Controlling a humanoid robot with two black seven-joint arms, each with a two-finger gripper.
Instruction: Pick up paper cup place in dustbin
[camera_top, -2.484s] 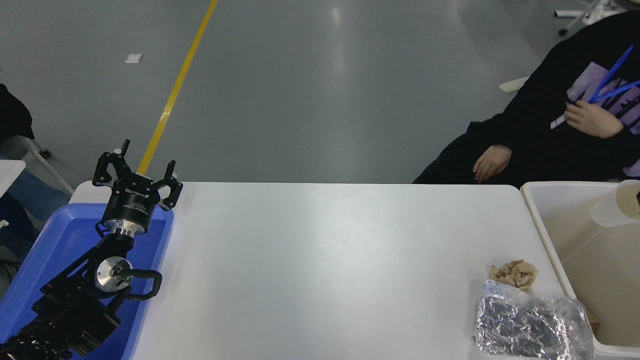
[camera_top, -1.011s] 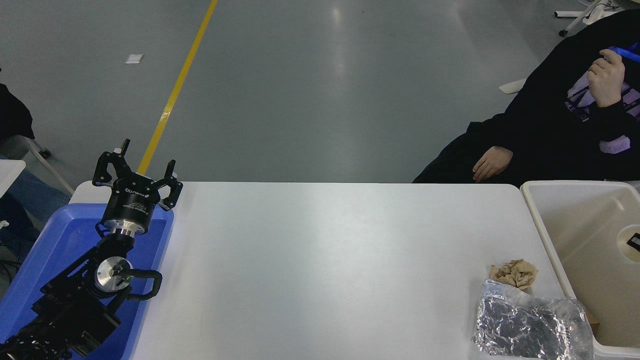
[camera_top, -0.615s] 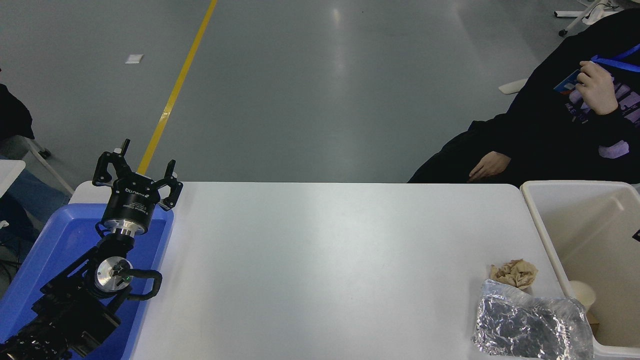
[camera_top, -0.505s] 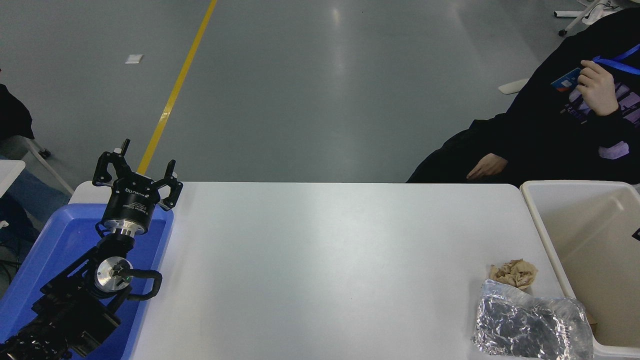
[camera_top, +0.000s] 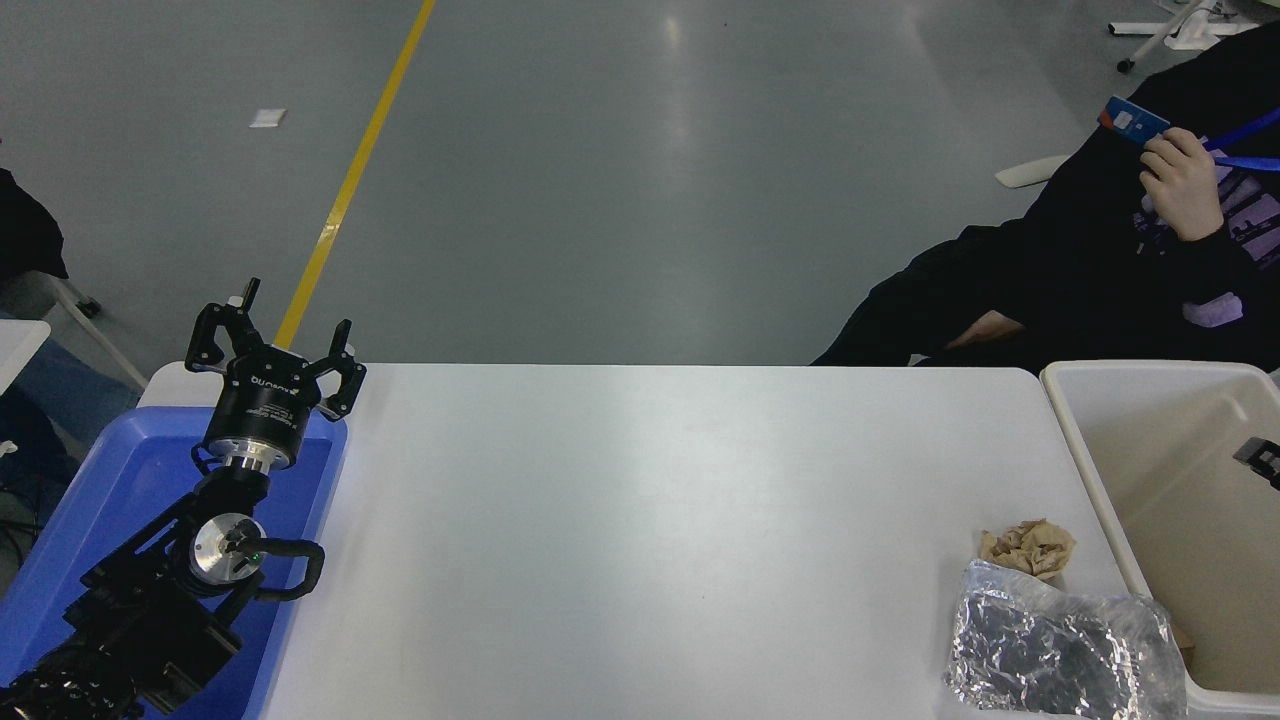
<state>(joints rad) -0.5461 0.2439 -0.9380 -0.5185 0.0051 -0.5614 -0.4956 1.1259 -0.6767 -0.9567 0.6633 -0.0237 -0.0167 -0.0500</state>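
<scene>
The dustbin is a cream-white tub at the table's right end, cut off by the picture's right edge. The paper cup does not show; it is hidden or out of view. Only a small black tip of my right gripper shows at the right edge, over the dustbin's inside. My left gripper is open and empty, parked at the lower left above a blue tray.
A crumpled tan paper wad and a crinkled silver foil bag lie on the white table beside the dustbin's left wall. A person in black sits at the far right, one hand raised and holding a card.
The cup, held over the dustbin 2.5 s ago, dropped inside and then left sight. My right gripper came a little further into view at the right edge. The person lifted a hand and leaned back.
</scene>
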